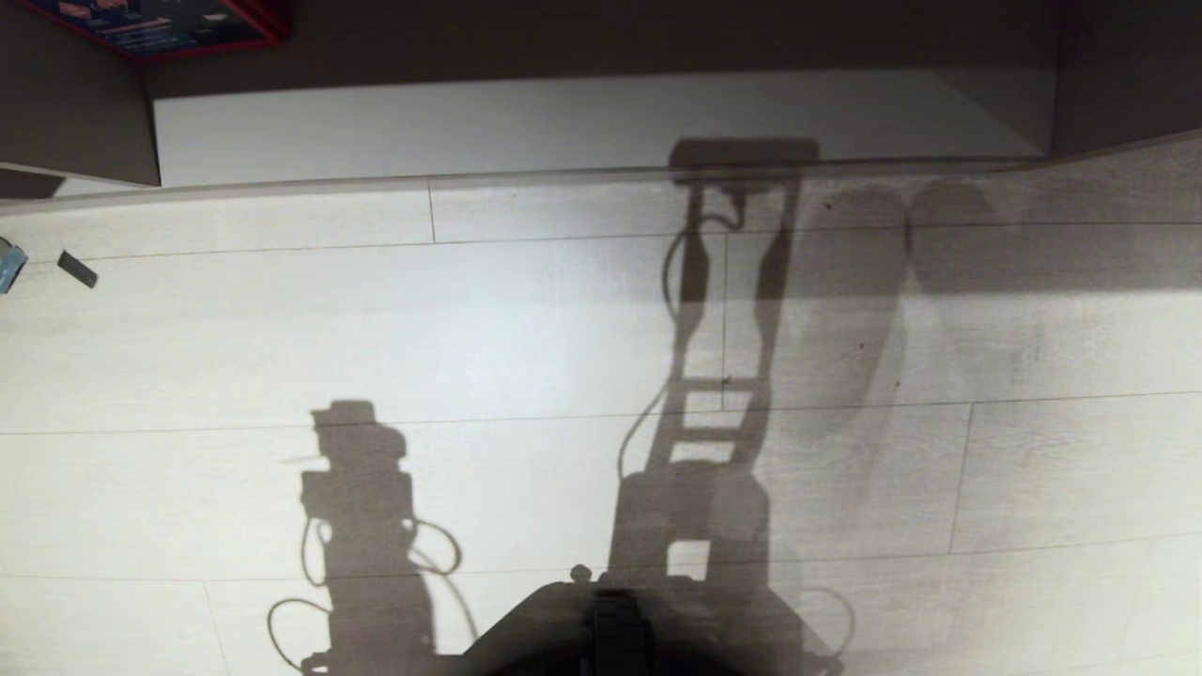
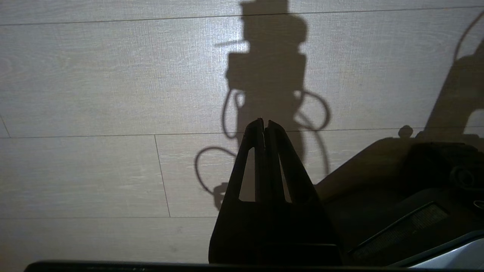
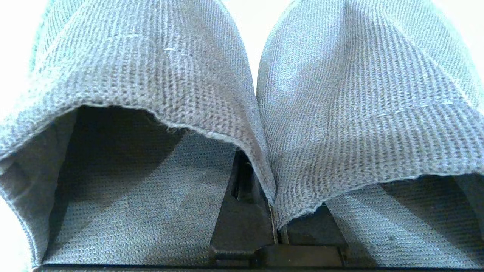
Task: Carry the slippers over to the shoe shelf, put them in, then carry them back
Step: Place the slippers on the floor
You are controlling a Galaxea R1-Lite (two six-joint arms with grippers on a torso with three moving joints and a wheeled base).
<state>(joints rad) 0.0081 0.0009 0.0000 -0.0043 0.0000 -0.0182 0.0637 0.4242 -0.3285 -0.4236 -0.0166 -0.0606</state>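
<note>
The slippers (image 3: 159, 79) fill the right wrist view: a pair in grey knitted cloth, side by side, their open ends facing the camera. My right gripper (image 3: 269, 204) is shut on the slippers, pinching the inner edges of both toe bands where they meet; its fingertips are hidden under the cloth. The shoe shelf (image 1: 563, 127) lies across the far side of the head view, with a pale base between dark upright boards. Neither arm nor the slippers appear in the head view, only shadows on the floor. My left gripper (image 2: 264, 122) hangs shut and empty over the floor beside the robot's base.
Pale wood-plank floor (image 1: 282, 357) stretches between my base (image 1: 610, 624) and the shelf. A red-edged box (image 1: 160, 23) sits at the far left above the shelf. A small dark strip (image 1: 77, 269) and a bluish object (image 1: 7, 265) lie on the floor at the left edge.
</note>
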